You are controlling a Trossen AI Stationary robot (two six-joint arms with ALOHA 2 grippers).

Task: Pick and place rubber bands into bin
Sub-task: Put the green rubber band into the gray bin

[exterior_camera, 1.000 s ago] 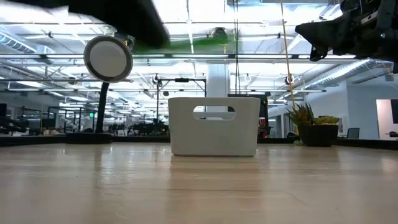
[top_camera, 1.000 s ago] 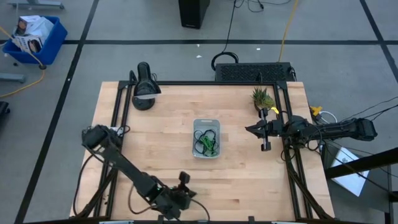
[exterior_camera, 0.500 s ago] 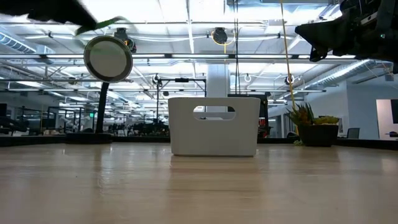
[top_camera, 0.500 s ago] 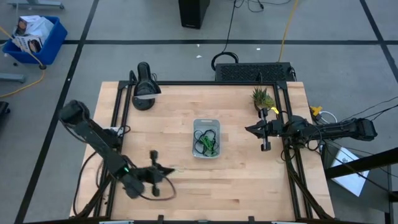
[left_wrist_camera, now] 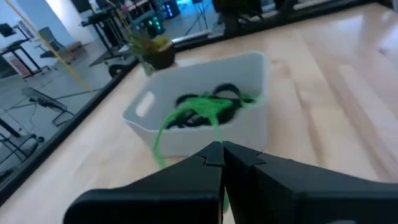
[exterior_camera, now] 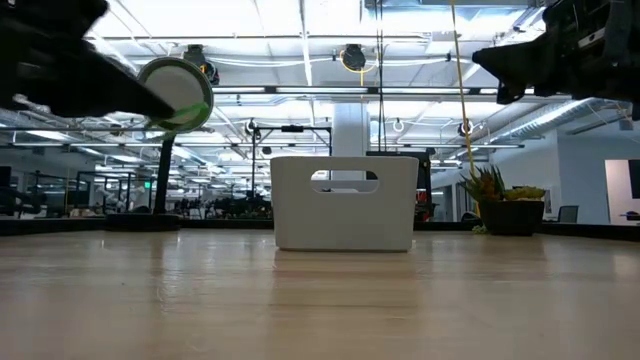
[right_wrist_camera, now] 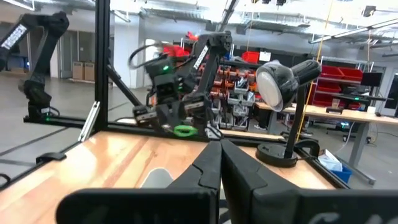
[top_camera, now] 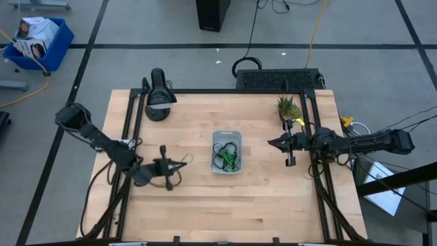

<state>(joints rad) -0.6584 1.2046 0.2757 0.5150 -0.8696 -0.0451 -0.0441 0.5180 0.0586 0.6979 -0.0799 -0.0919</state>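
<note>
Now the left hand (top_camera: 179, 163), pinched shut on a green band (left_wrist_camera: 186, 118), hangs between the worktop's left edge and the bin (top_camera: 227, 152) at centre, which holds other bands (top_camera: 225, 156). Released short, the floppy loop could miss or drape the rim. The right hand (top_camera: 271, 143), shut and empty, waits near the right edge.

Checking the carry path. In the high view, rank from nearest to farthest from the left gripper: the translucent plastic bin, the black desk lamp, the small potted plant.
1. Translucent plastic bin: table centre, just beyond the left gripper, which is shut on a light green rubber band.
2. Black desk lamp: back left corner.
3. Small potted plant: back right, farthest.
</note>
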